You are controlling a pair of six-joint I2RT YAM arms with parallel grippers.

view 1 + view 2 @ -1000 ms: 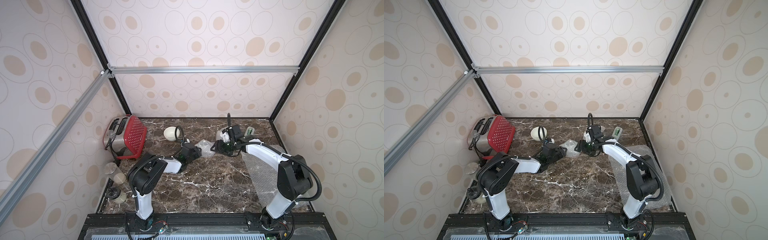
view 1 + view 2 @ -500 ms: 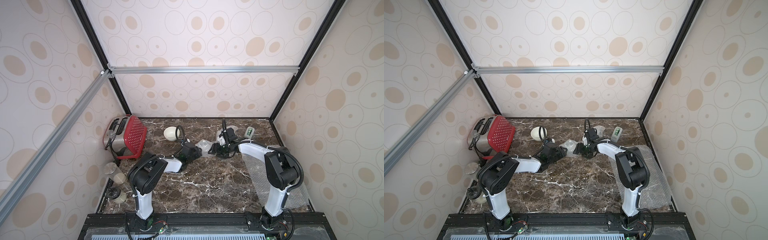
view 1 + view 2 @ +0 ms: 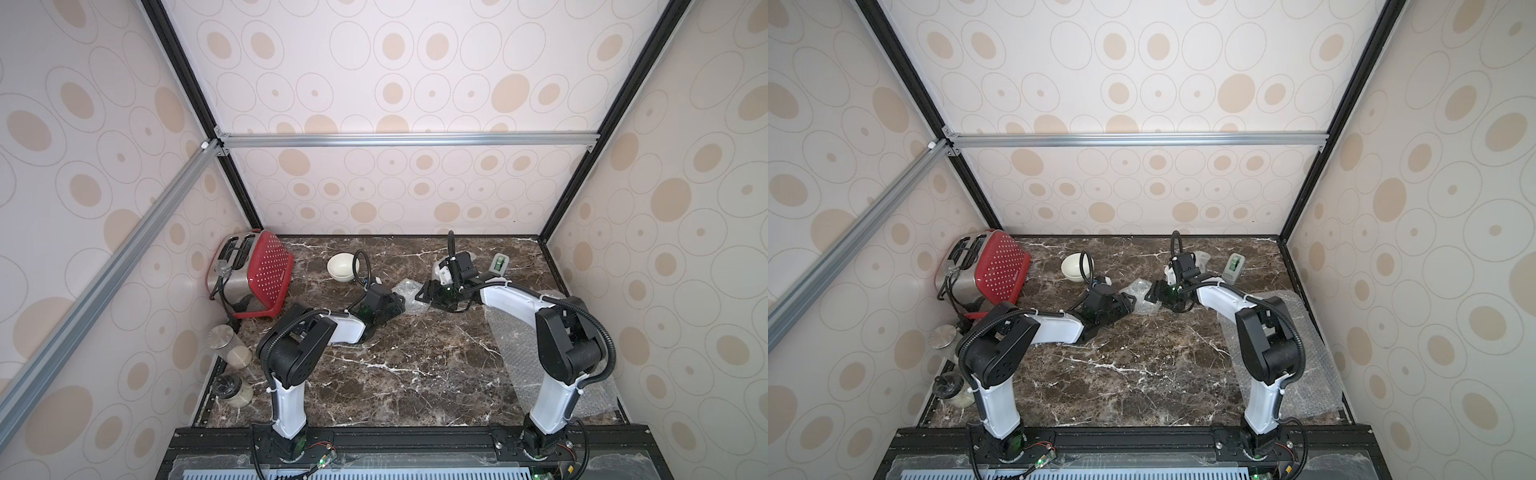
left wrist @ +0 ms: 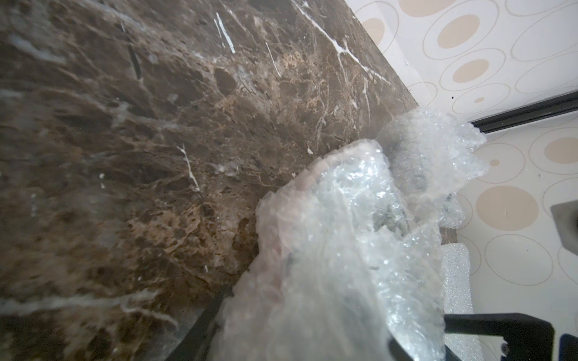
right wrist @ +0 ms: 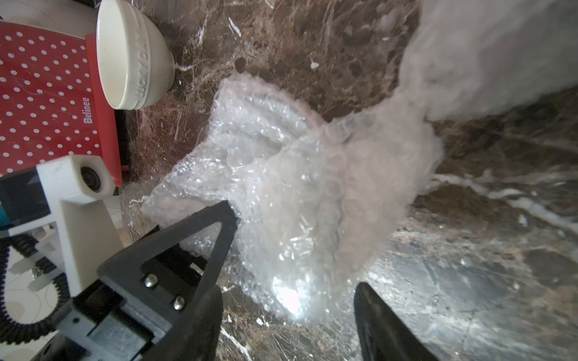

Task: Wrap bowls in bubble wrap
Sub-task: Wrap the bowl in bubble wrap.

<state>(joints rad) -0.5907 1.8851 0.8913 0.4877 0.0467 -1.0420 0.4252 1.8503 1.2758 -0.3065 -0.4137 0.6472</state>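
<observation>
Rear centre, both arms [image 3: 343, 328] [image 3: 509, 297] outstretched (bundle [image 3: 409, 293] between).

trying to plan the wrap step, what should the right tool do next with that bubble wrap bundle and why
Probably ease the right tool forward and shut it on the bubble wrap bundle. Its jaws stand open with the bundle just ahead of them, while the left tool grips the opposite side, and loose film flares out.

Glossy, polished dark brown marble-look tabletop [image 3: 395, 374] with white veins; a crumpled bundle of clear, shiny plastic bubble wrap [image 5: 281, 175]; a smooth, glazed cream ceramic bowl [image 5: 134, 56]; a red white-dotted toaster [image 3: 266, 274] with brushed metal sides
</observation>
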